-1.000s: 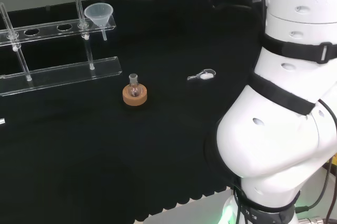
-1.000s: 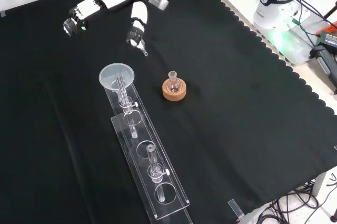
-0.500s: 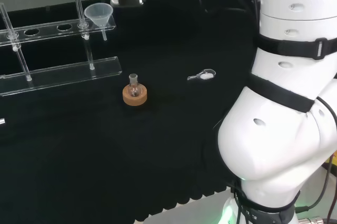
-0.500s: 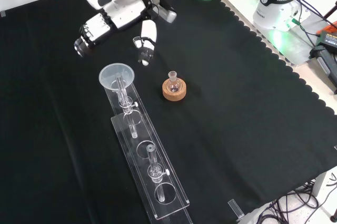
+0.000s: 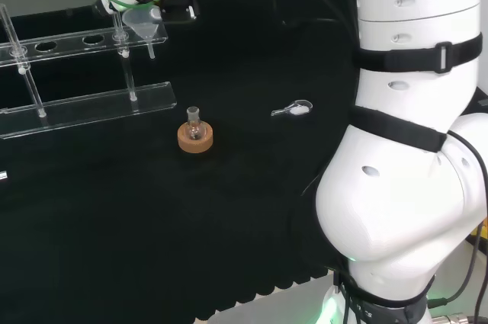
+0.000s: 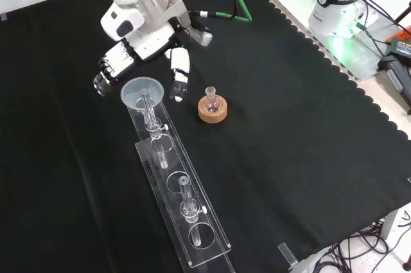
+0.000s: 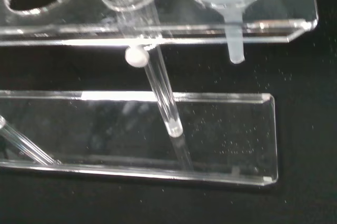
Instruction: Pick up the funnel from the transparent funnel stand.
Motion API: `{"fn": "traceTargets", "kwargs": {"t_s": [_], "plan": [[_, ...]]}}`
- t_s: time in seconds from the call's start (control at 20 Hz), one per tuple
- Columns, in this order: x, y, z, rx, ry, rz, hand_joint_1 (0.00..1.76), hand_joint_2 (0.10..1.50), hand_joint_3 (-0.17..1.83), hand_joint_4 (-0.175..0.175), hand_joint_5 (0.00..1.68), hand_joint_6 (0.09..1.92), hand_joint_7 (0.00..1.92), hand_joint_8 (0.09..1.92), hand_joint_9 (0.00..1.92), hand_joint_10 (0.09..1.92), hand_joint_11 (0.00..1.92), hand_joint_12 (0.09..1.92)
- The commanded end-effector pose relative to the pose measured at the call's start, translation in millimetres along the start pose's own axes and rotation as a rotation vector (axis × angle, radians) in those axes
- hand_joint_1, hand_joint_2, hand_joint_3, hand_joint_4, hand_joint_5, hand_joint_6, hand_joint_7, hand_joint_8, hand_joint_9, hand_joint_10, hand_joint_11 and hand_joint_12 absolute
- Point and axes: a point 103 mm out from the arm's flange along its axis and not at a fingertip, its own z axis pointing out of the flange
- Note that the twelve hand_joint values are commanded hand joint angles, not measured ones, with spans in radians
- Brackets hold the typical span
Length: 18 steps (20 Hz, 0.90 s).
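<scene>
Right now the hand [image 6: 138, 51] hangs just above the far end of the transparent funnel stand [image 6: 186, 216] in the front view, its fingers [image 6: 109, 74] and thumb [image 6: 179, 74] spread wide to either side of the funnel [image 6: 142, 92] and holding nothing. That funnel still sits in the stand's end hole, its spout [image 7: 234, 45] poking down through the upper shelf. To its right, a small flask [image 6: 212, 99] rests on a cork ring [image 6: 212, 112].

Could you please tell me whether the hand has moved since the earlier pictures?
Yes. In the front view the hand has come down the picture toward the funnel on the funnel stand, its fingers now flanking the funnel's rim.
</scene>
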Motion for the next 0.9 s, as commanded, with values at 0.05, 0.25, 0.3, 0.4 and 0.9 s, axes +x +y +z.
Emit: {"fn": "traceTargets", "kwargs": {"t_s": [0.05,0.25,0.3,0.4,0.9], "plan": [[-14,6,11,0.052,-0.006,0.034,0.29,0.69,0.09,-0.026,0.00,0.09,0.00,0.09,0.00,0.56,0.00,1.56],[-16,9,15,0.055,-0.009,0.038,0.32,0.69,0.08,-0.041,0.00,0.09,0.00,0.09,0.00,0.66,0.00,1.61],[-16,10,16,0.056,-0.008,0.038,0.33,0.69,0.08,-0.042,0.00,0.09,0.00,0.09,0.00,0.68,0.00,1.61],[-17,13,18,0.070,0.004,0.038,0.33,0.70,0.08,-0.043,0.00,0.09,0.00,0.09,0.00,0.69,0.00,1.62],[-13,22,34,0.023,-0.102,0.084,0.36,0.72,0.07,-0.062,0.02,0.09,0.07,0.14,0.16,0.97,0.22,1.58]]}}
